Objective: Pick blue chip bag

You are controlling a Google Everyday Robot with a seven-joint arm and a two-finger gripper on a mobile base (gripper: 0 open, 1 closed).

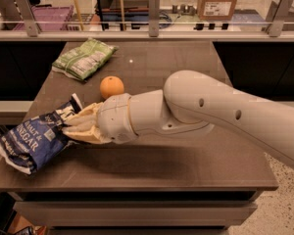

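Blue chip bag (32, 143) lies at the desk's (186, 180) near left corner, its left end hanging past the edge, and its right edge meets the tip of the tool (73, 125), which reaches in from the right on a thick pale arm (210, 106). The tool is pinching the bag. The bag is dark blue and crinkled, with white lettering and white edges, and its right end is rumpled upward against the tool. The desk is a dark brown slab that also carries an orange (111, 87) just behind the tool's wrist and a green-and-white bag (83, 58) farther back on the left. Behind the desk run a railing (152, 33), a purple crate (51, 18) and a cardboard box (216, 1).
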